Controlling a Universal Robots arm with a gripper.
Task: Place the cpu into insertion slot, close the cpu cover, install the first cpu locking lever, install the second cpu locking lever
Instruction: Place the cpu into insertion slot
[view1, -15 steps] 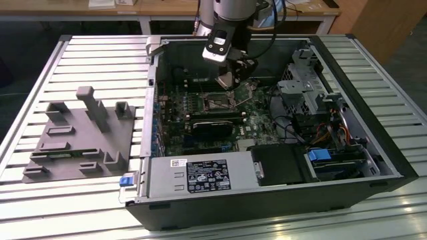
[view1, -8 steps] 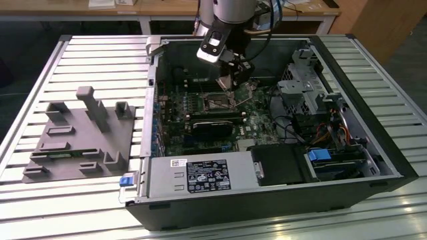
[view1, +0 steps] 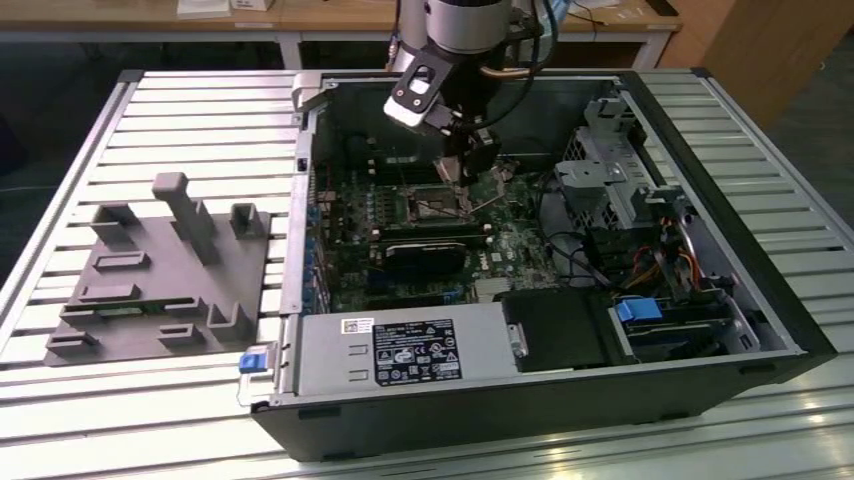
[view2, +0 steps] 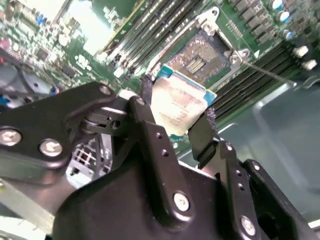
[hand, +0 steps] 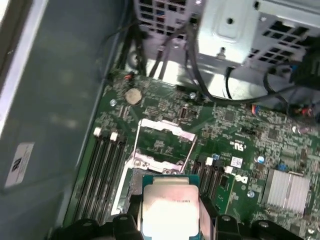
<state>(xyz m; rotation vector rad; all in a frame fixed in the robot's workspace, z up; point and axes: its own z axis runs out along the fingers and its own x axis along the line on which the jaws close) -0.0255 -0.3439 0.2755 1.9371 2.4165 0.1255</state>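
Tight grip here: the black two-fingered hand (view2: 177, 102) pinches the small flat square silver-topped cpu (view2: 184, 107) by two opposite edges, jaws just chip-width apart. In the exterior view the hand hovers inside the open black computer case (view1: 534, 420), near one o'clock of the square silver-bordered insertion slot (view1: 434, 205). The chip isn't seated, and the slot's dark centre lies bare in the second wrist view.

I'm running this in a robotics lab or workshop: silver slatted aluminium table (view1: 187, 110), opened black desktop computer case (view1: 534, 410) lying on it, grey plastic fixture block (view1: 134, 290) alongside, pale wood-topped table (view1: 334, 18) behind.
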